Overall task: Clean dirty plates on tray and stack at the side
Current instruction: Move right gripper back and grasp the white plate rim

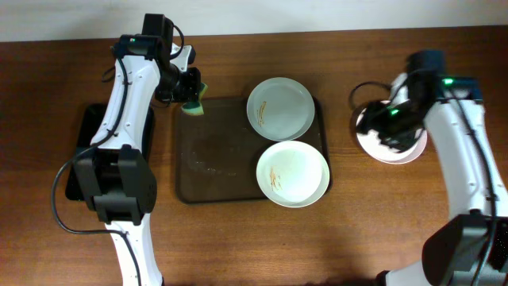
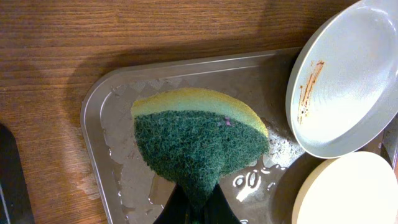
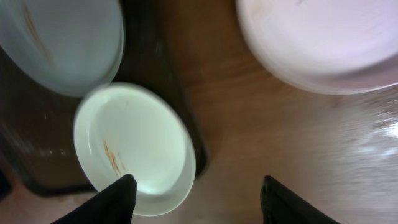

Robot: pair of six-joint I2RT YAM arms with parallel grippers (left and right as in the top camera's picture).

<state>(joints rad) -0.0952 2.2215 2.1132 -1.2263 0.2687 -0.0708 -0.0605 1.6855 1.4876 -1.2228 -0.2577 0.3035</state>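
Two white plates with brownish-orange smears sit on the dark brown tray [image 1: 206,175]: one at the far right [image 1: 279,108], one at the near right [image 1: 292,174], overhanging the rim. A third, pale pink plate [image 1: 389,147] rests on the table to the right of the tray. My left gripper [image 1: 192,97] is shut on a green-and-yellow sponge [image 2: 199,140] over the tray's far left corner [image 2: 99,93]. My right gripper [image 1: 389,119] is open and empty above the third plate. The right wrist view shows the near plate [image 3: 134,146], the far plate [image 3: 62,43] and the third plate [image 3: 323,43].
A smaller glossy black tray [image 1: 82,151] lies left of the brown tray, under my left arm. Water drops and smears wet the brown tray's left half [image 2: 249,180]. Bare wooden table [image 1: 381,230] lies in front and to the right.
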